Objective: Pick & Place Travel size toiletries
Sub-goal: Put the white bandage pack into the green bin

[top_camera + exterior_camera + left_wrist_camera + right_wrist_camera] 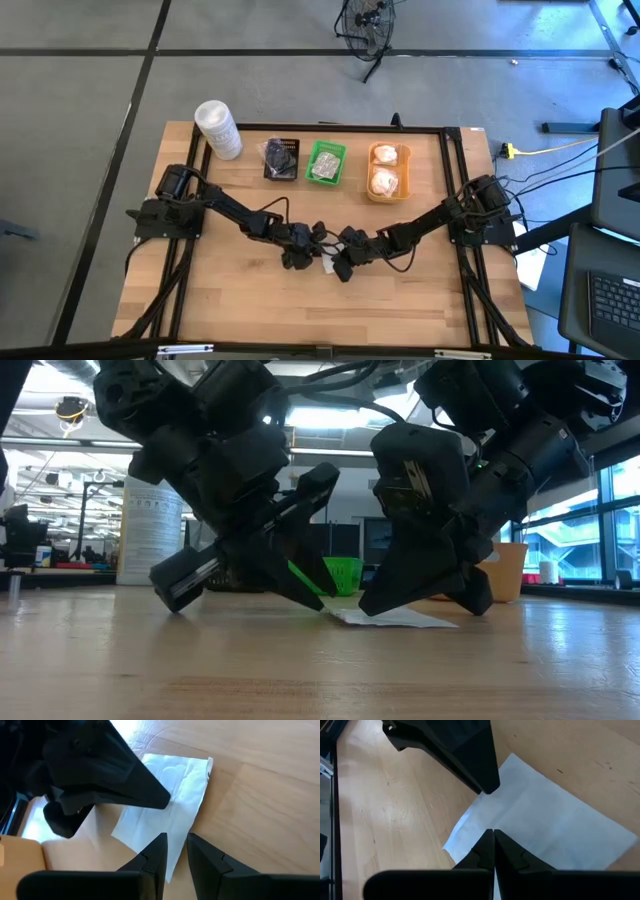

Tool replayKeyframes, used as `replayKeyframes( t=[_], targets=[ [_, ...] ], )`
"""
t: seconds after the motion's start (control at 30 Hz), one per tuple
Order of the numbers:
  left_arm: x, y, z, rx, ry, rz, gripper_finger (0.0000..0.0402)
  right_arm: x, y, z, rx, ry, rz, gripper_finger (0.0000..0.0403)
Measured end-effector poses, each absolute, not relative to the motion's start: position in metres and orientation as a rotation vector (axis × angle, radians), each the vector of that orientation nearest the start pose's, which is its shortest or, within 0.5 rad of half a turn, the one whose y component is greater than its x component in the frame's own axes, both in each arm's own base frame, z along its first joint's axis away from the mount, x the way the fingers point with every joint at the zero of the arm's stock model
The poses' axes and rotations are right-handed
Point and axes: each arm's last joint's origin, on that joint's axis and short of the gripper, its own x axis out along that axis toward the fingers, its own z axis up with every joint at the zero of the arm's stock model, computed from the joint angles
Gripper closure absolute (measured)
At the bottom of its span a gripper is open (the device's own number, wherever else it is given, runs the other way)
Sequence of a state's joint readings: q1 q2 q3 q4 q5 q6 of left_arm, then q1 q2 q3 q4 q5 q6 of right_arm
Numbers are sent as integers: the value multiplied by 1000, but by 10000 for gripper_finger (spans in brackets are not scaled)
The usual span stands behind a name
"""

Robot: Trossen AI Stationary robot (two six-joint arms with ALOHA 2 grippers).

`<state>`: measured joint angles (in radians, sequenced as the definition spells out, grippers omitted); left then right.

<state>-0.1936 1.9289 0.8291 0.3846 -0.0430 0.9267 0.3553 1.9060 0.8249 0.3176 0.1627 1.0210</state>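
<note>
A flat white square sachet [172, 795] [555, 830] lies flat on the wooden table near its middle, seen in the low view as a thin sheet [392, 619]. Both grippers meet over it. My left gripper [176, 847] [316, 257] slants down from the table's left, its fingers a narrow gap apart over the sachet's edge. My right gripper [493, 837] [340, 267] slants down from the right with its fingers shut, tips on the sachet. Other toiletries lie in the black [283, 160], green [326, 163] and orange trays [388, 170]. My left gripper stands with both fingertips [161, 845] at the sachet's near corner [167, 865]; I cannot tell whether they touch it. My right gripper rests its shut fingertips [487, 842] on the sachet's top face near one edge [470, 827], slanting down from the table's right. The sachet stays flat on the table.
A tall white tub [217, 128] stands at the far left of the table beside the three trays along the far edge. Bare wood [250, 300] lies nearer than the grippers. Black frame rails [190, 250] run along the table's sides. Monitors and desks show in the room behind.
</note>
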Motion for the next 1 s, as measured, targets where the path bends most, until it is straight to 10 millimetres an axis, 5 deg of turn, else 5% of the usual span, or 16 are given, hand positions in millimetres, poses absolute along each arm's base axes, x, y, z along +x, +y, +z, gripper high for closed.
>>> replayKeyframes(
  t=[1.0],
  targets=[
    [341,-83,97,1095,552,-518,328,327,116,100,765,720,-183,401]
  ],
)
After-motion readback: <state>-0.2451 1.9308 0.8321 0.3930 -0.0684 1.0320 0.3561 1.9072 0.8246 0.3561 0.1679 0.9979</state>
